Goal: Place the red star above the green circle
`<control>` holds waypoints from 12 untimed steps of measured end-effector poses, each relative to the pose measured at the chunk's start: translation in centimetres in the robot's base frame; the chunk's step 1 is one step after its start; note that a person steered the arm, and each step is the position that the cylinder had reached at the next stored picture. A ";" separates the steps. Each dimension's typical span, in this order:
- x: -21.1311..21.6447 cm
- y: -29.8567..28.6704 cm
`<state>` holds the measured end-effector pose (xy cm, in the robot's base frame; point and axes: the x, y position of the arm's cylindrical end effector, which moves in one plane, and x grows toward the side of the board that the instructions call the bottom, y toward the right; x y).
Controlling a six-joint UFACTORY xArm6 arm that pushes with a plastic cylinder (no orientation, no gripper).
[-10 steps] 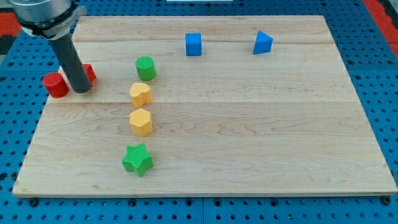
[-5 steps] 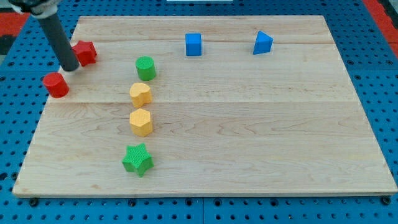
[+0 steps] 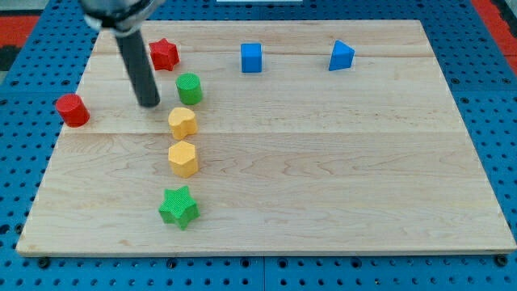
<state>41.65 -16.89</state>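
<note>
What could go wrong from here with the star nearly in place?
1. My tip sits just left of the green circle; a sideways slip would likely knock it away from the red star.
2. The star lies up and left of the circle, near the board's top edge; a push angled upward may send it off.

You can't see the upper part of the rod (image 3: 137,69); its mount runs off the view's top edge. The rod covers a strip of the desk (image 3: 323,162) behind it, just left of the red star (image 3: 164,54). The blue pegboard (image 3: 16,162) around the desk is cut off at every edge.
</note>
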 end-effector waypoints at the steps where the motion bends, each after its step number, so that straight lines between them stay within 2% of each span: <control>1: 3.9 -1.4; 2: 1.9 -8.1; 3: 0.5 -9.8; 4: 2.8 -9.7; 5: 3.5 -13.5; 6: 2.3 -13.6; 7: -2.8 -13.0; 8: -5.3 -11.6; 10: -4.8 -9.0; 12: -9.7 -8.0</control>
<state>31.94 -24.93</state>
